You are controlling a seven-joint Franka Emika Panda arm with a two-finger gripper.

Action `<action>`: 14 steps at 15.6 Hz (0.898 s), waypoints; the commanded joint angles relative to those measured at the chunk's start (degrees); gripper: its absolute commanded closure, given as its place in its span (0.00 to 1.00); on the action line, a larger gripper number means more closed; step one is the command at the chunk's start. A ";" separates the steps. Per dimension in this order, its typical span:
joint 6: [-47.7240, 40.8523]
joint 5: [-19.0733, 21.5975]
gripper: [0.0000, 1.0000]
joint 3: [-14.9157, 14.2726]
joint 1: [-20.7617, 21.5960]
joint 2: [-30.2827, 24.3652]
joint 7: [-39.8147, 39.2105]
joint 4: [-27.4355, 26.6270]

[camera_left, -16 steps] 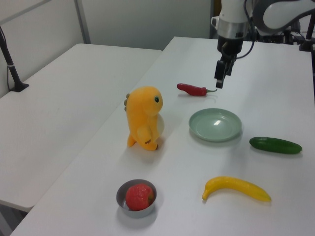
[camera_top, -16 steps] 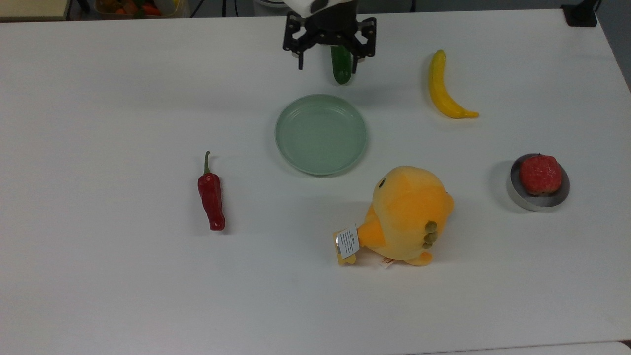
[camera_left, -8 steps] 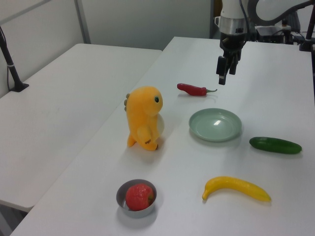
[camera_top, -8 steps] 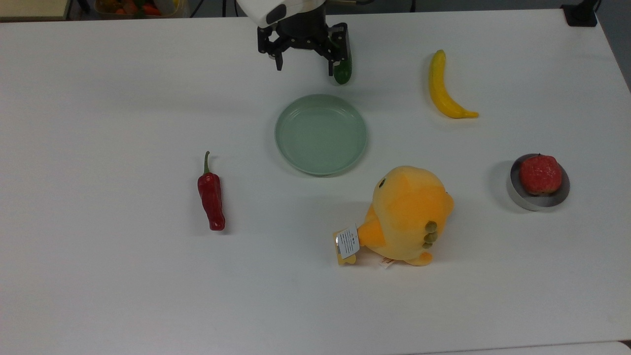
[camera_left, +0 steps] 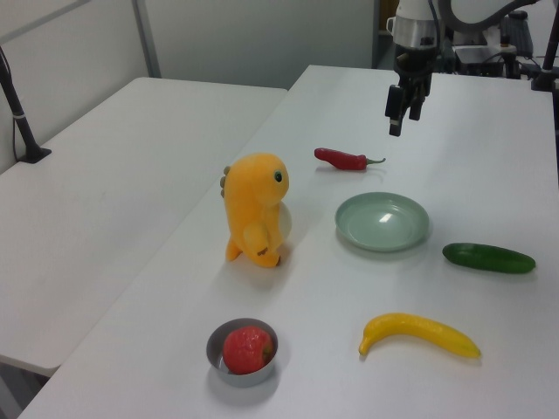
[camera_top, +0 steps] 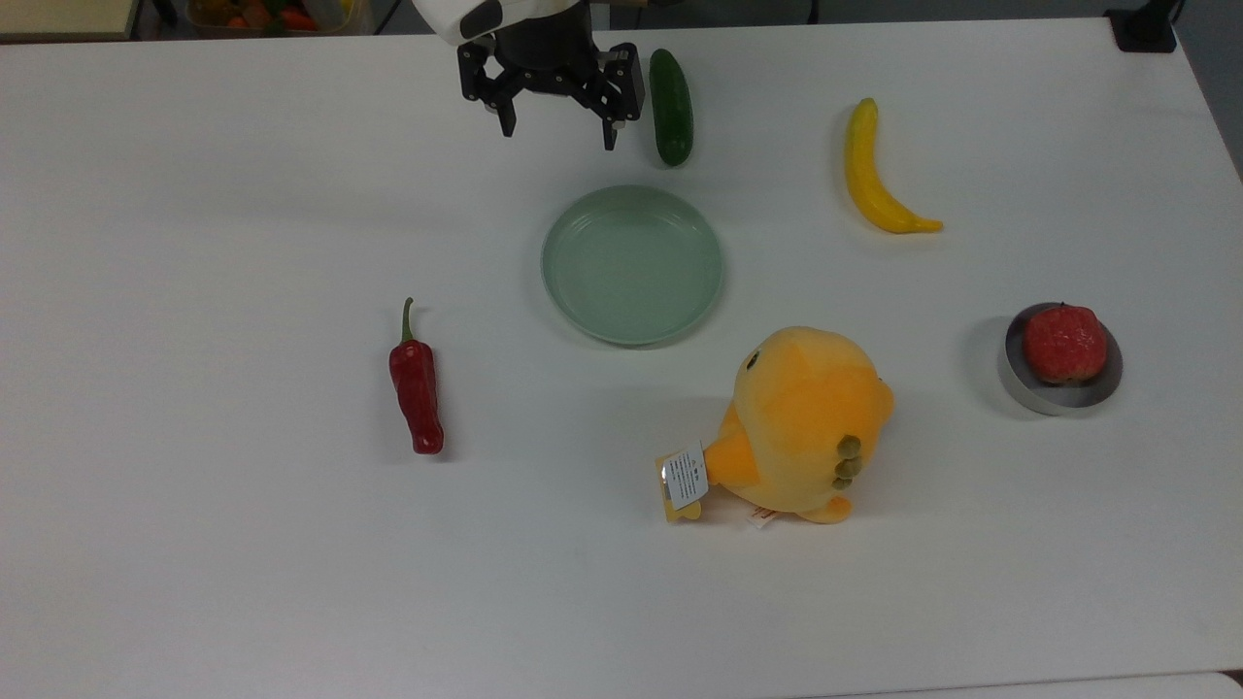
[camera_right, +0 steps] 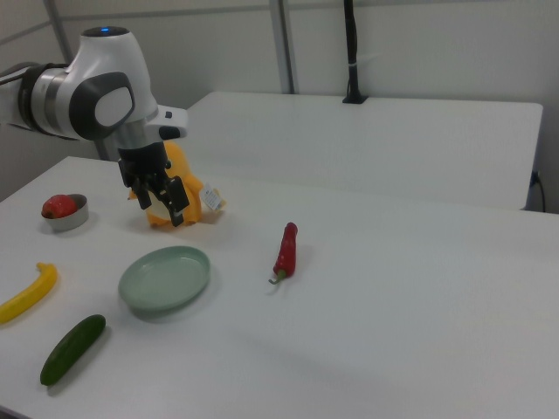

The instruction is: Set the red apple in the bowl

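The red apple [camera_top: 1064, 343] sits inside the small grey metal bowl [camera_top: 1022, 388] at the top view's right. The left view has the apple [camera_left: 247, 348] in the bowl [camera_left: 218, 355] near its bottom edge; the right view has the apple [camera_right: 59, 206] in the bowl [camera_right: 70, 221] at its far left. My gripper [camera_top: 556, 136] hangs open and empty above the table at the top view's upper middle, far from the bowl. It is also in the left view [camera_left: 400, 117] and the right view [camera_right: 162, 208].
A pale green plate [camera_top: 573, 291] lies mid-table, below the gripper in the top view. A green cucumber [camera_top: 671, 106] and a yellow banana [camera_top: 867, 174] lie at the back right, a red chili pepper [camera_top: 417, 388] at left, an orange plush toy [camera_top: 801, 423] between plate and bowl.
The gripper has moved toward the top view's left, away from the cucumber, which is now uncovered. Apple and bowl have stayed still.
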 commanded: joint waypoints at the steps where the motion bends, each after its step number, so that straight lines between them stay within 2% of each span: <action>1: -1.00 1.37 0.00 0.05 -0.07 -0.89 -1.41 0.20; 14: -1.97 0.14 0.00 -1.09 1.87 -1.33 -4.66 -0.33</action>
